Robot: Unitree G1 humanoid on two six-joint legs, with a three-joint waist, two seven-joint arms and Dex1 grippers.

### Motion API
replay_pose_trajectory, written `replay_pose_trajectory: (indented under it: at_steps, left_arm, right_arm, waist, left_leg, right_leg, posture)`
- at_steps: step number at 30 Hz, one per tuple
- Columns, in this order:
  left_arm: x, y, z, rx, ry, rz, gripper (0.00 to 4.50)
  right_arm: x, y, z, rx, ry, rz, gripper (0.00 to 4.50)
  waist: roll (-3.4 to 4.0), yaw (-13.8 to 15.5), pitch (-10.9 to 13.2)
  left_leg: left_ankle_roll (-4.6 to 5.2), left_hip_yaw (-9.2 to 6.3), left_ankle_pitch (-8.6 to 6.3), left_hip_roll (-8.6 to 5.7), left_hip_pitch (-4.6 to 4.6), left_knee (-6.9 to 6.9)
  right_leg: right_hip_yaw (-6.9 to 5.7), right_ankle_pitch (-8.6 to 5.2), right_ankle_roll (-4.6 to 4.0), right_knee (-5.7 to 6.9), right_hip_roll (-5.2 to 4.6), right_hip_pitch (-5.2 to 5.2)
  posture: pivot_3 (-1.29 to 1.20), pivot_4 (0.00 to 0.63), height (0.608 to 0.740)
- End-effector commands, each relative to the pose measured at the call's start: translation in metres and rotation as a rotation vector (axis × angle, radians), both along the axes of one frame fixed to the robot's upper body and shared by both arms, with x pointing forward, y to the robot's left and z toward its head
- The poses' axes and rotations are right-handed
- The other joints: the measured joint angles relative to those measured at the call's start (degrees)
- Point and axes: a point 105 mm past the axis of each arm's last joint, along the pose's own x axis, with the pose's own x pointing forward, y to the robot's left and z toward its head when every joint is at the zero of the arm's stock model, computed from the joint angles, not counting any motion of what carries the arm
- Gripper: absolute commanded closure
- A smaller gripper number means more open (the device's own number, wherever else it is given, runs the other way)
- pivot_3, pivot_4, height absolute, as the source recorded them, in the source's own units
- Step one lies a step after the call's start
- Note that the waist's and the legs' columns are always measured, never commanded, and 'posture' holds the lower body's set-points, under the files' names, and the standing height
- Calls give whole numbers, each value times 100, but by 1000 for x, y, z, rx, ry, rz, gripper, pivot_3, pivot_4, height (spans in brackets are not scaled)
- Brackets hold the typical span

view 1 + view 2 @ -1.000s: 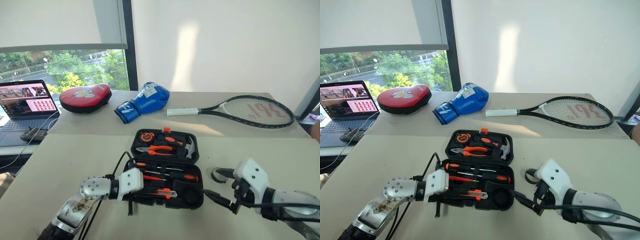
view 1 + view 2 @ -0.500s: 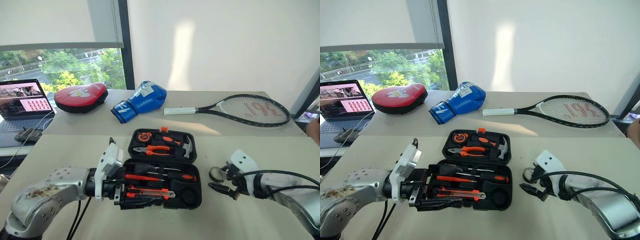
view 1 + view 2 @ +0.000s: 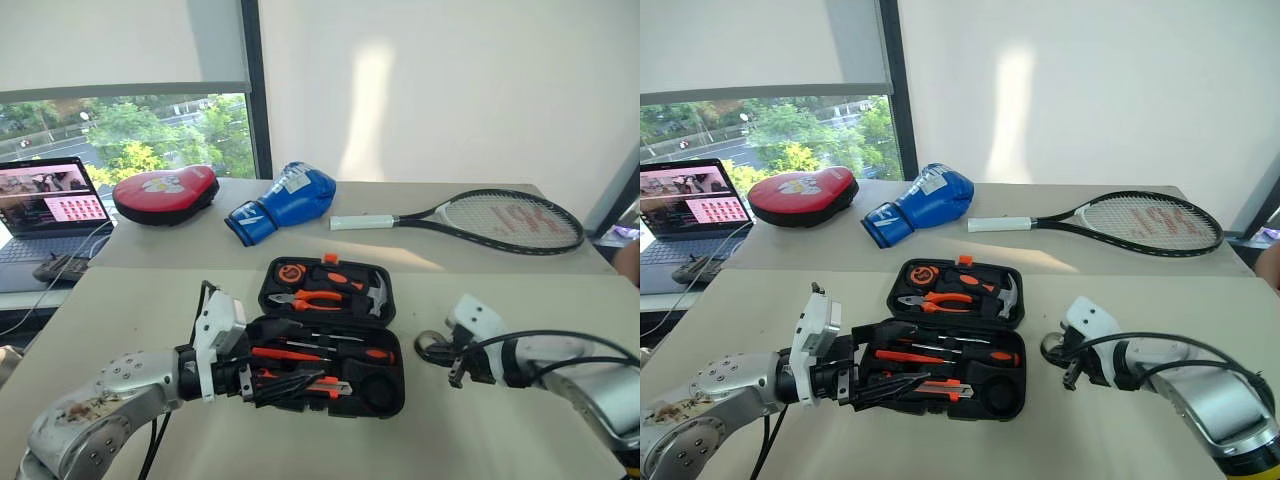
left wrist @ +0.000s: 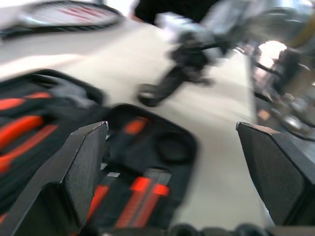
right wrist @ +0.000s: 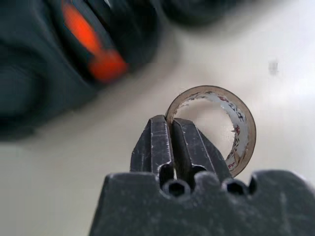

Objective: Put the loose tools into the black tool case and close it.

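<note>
Now | right pincer (image 5: 172, 129) pinches roll (image 5: 216, 125) wall | left pincer (image 4: 172, 147) spread over case (image 3: 330, 340)

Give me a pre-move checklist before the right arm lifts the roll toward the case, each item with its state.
1. Right gripper shut on the roll: ok, its fingers pinch the ring's wall.
2. Roll off the table: cannot tell.
3. Black tool case open: ok, lid lies back flat.
4. Round slot in the case free: ok, nothing in it.
5. Left gripper open and holding nothing: ok.
6. Left gripper out of the way: not ok, it hovers over the case's near-left corner.
</note>
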Motion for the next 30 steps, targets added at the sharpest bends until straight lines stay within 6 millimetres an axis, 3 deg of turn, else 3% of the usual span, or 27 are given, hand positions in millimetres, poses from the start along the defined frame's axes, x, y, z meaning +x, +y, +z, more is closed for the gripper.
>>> replay_pose_trajectory:
  at_steps: [1,4,7,15,18,22,25,27,30]
  left_arm:
    - [11,11,5,20,-45,4,0]
    - [26,15,6,10,-42,10,0]
    - [27,18,9,-6,-26,-14,0]
    - [6,37,-1,56,-23,-87,0]
    - [4,41,-4,61,-27,-91,0]
    - [4,48,-10,65,-28,-67,0]
    - [16,52,-13,53,-15,18,0]
    - [36,55,-11,21,-7,153,0]
    - [72,62,-12,-7,68,375,0]
  right_arm:
    - [-27,35,9,19,50,179,4421]
    - [-28,44,-6,0,103,177,4421]
    - [-29,46,-21,-50,135,165,4421]
    - [-52,49,-49,-138,264,244,4421]
    - [-51,52,-50,-119,265,258,3506]
    - [-45,56,-34,-32,210,254,2215]
    - [-41,60,5,160,145,263,2215]
    - [-27,58,26,244,48,211,2215]
    - [22,40,39,346,-34,-63,2215]
  waist:
    - [-1,3,1]
    - [-6,57,3]
    - [-6,58,4]
    - [-6,0,3]
    - [-7,27,3]
    - [-7,36,3]
    - [-6,33,5]
    - [-4,26,7]
    - [-23,33,10]
  left_leg:
    - [0,-4,0,3,0,-1]
    - [0,-14,0,2,-3,-2]
    - [1,-11,-1,-9,-8,4]
    - [-34,-8,19,-6,-10,-4]
    - [-34,-9,18,-6,-10,-2]
    - [-28,-9,15,-7,-11,-3]
    - [-30,-12,16,-4,-14,-8]
    - [-30,-11,16,-4,-15,-7]
    - [15,-19,-10,-4,-12,1]
  right_leg:
    - [-6,-1,-4,-1,2,1]
    - [-16,-2,-7,-2,-4,4]
    - [-9,-1,-7,-1,-10,2]
    - [-9,-5,0,-14,-10,-2]
    - [-11,-5,-1,-15,-13,0]
    - [-13,-5,-1,-16,-17,0]
    - [-15,-5,-2,-16,-15,-4]
    - [-12,-4,-1,-12,-16,-4]
    - [-13,9,1,-8,-18,5]
  posture:
    - [0,150,740]
    - [0,150,740]
    - [0,150,740]
    - [0,150,740]
    - [0,150,740]
    - [0,150,740]
    - [0,150,740]
    - [0,150,740]
    - [0,150,740]
